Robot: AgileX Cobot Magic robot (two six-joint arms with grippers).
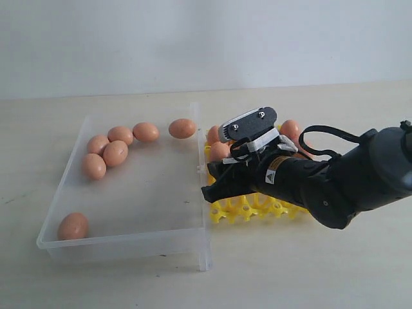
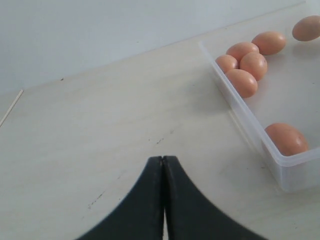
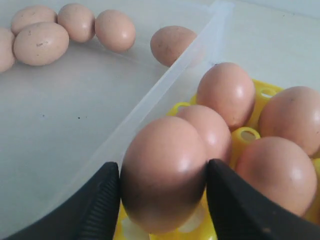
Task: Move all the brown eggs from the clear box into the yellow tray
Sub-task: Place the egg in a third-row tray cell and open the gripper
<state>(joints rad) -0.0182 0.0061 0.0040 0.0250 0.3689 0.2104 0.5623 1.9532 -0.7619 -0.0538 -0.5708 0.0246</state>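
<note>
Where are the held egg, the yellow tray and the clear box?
held egg (image 3: 162, 175): right wrist view, middle of shell.
yellow tray (image 1: 254, 209): exterior view, near lattice edge.
clear box (image 1: 129, 246): exterior view, near wall.

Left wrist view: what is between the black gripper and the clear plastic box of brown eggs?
Only bare pale tabletop lies between the shut black left gripper and the shallow clear plastic box, as the left wrist view shows.

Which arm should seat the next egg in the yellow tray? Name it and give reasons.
Right. Its gripper holds a brown egg above the yellow tray, beside eggs already seated there. The left gripper is shut, empty, over bare table outside the clear box.
</note>
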